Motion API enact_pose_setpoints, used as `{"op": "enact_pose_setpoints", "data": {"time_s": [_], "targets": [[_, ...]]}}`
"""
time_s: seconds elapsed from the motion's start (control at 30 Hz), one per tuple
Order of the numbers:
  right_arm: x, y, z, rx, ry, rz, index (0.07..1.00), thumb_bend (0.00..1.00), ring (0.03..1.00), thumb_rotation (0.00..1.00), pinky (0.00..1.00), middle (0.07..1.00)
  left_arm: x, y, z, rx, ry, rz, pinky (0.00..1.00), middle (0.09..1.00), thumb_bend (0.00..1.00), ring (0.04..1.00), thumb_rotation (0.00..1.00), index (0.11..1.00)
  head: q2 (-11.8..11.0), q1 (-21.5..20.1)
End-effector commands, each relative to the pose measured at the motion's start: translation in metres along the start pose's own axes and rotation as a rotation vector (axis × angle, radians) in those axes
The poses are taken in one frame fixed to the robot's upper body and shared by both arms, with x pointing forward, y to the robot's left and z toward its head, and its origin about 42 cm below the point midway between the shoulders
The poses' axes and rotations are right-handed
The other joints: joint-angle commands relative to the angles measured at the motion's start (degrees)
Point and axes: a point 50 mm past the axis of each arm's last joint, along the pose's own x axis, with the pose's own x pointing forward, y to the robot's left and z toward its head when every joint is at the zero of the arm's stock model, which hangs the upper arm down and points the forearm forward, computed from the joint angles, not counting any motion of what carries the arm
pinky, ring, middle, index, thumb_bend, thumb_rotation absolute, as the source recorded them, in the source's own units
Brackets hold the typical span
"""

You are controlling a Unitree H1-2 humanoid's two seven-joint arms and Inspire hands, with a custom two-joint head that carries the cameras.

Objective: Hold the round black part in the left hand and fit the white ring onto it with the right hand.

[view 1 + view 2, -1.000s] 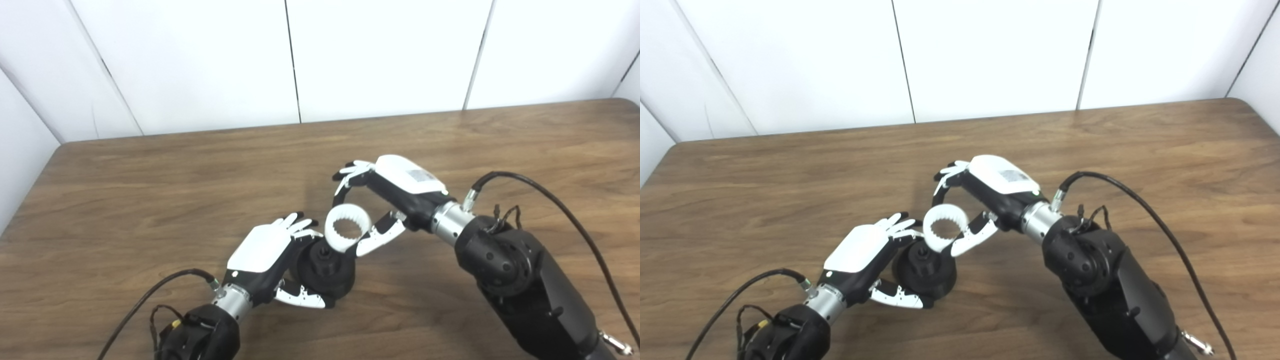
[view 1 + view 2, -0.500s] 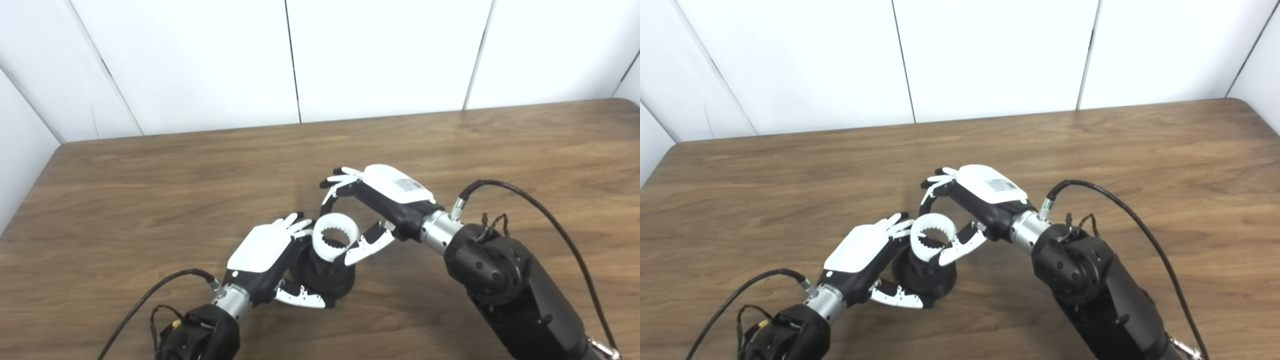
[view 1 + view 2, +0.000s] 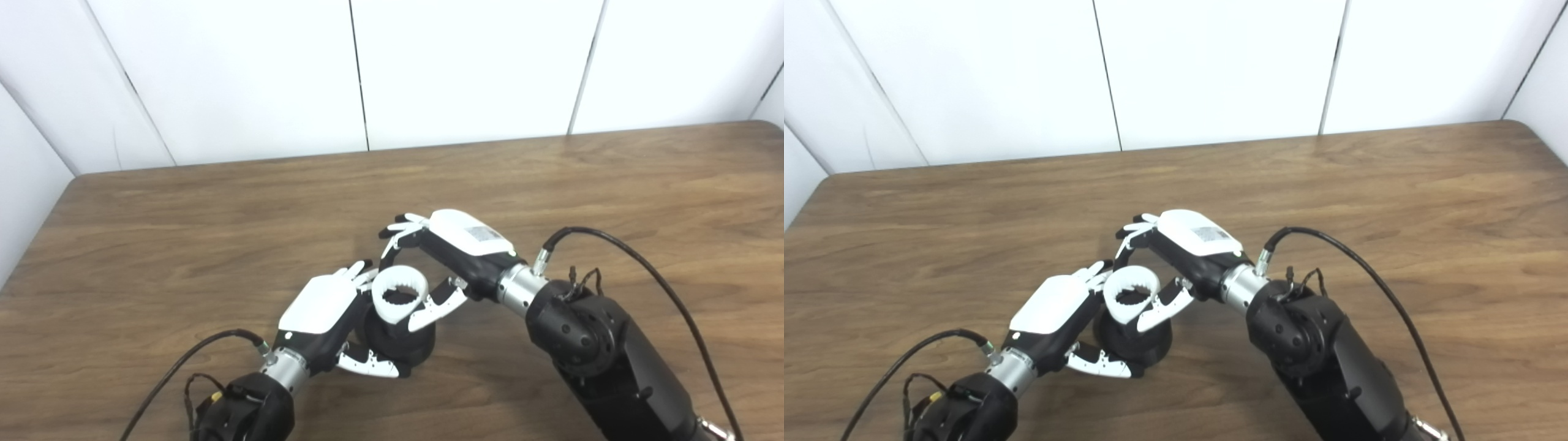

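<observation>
Since a second ago the white ring [image 3: 399,296] has come down and to the left, from just off to the side of the black part [image 3: 401,340] to right on top of it. Looks like it's sitting over the part's raised middle now, though I can't tell if it's actually seated or only resting there.

Right hand [image 3: 450,263] pinches the ring, thumb on the near side and fingers curled over the far rim. Left hand [image 3: 334,318] is wrapped around the black part, thumb around its near side, holding it low over the wooden table [image 3: 184,233].

What could go wrong: the ring has teeth on the inside, so if they don't line up with whatever's on the hub, pushing down probably just jams it or cocks it to one side. It also looks a bit tilted. And the thumb sits so close to the part that it could get in the way, or the left grip could slip under a hard push.
</observation>
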Motion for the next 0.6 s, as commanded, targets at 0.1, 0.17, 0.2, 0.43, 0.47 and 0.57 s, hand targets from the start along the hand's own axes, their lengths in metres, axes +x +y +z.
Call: {"op": "enact_pose_setpoints", "data": {"time_s": [0.1,0.17,0.2,0.43,0.47,0.57], "targets": [[0.0028,-0.0046,0.0088,-0.03,-0.048,-0.027,0.608,0.76,0.961,0.28,0.88,0.875,0.0007,0.0029,-0.0024,0.04,0.019,-0.017,0.96,0.927,0.75,0.99,0.39,0.694,0.1,0.2],[0.0023,-0.0034,0.0091,-0.03,-0.047,-0.023,0.608,0.75,0.962,0.28,0.88,0.876,0.0007,0.0032,-0.0025,0.041,0.02,-0.018,0.96,0.928,0.75,0.991,0.39,0.696,0.1,0.1],[0.0019,-0.0027,0.0092,-0.029,-0.047,-0.021,0.607,0.76,0.962,0.27,0.88,0.875,0.0008,0.0033,-0.0026,0.043,0.019,-0.017,0.96,0.928,0.75,0.991,0.4,0.699,0.2,0.1],[-0.0008,-0.0011,0.0091,-0.029,-0.054,-0.022,0.603,0.75,0.961,0.27,0.88,0.873,0.0013,0.0024,-0.0033,0.047,0.02,-0.017,0.95,0.926,0.76,0.987,0.41,0.704,0.2,0.1],[-0.0011,-0.0012,0.0091,-0.029,-0.055,-0.023,0.602,0.75,0.961,0.27,0.88,0.873,0.0014,0.0026,-0.0032,0.049,0.02,-0.017,0.95,0.926,0.76,0.987,0.41,0.705,0.2,0.1],[-0.0021,-0.0012,0.0083,-0.026,-0.06,-0.027,0.6,0.75,0.961,0.26,0.88,0.873,0.0019,0.0035,-0.0027,0.047,0.018,-0.014,0.95,0.923,0.76,0.985,0.41,0.702,0.3,0.1]]}}
